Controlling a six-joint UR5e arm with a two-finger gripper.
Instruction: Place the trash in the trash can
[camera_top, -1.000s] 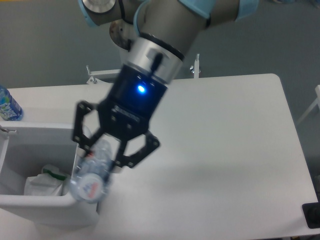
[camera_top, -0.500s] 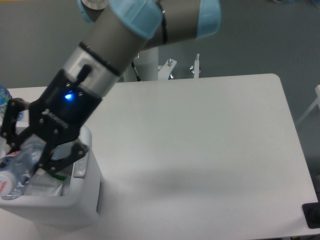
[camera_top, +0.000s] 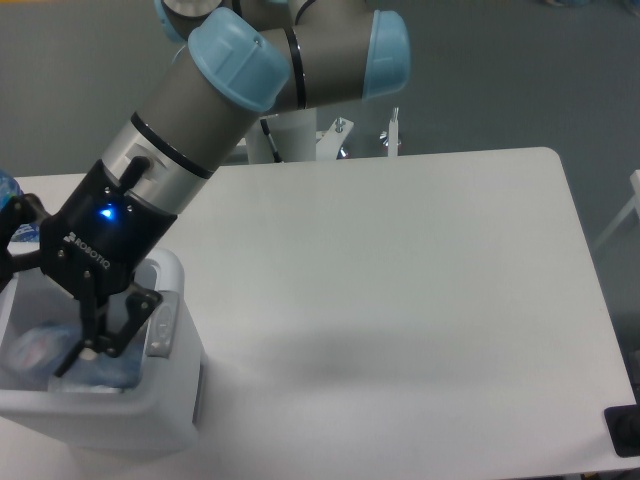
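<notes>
Gripper (camera_top: 45, 330) above bin (camera_top: 165, 400); fingers look spread, bottle (camera_top: 35, 348) blurry below, released. Bottle light, crushable, slick; grab mid-body.

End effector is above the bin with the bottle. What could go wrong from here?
1. The end effector sits above the trash can's opening, one finger close to the near wall; lowering at an angle could catch the rim and tip or drag it.
2. The crushed bottle looks blurred below the fingers, but it is released; it should not ride back out.
</notes>
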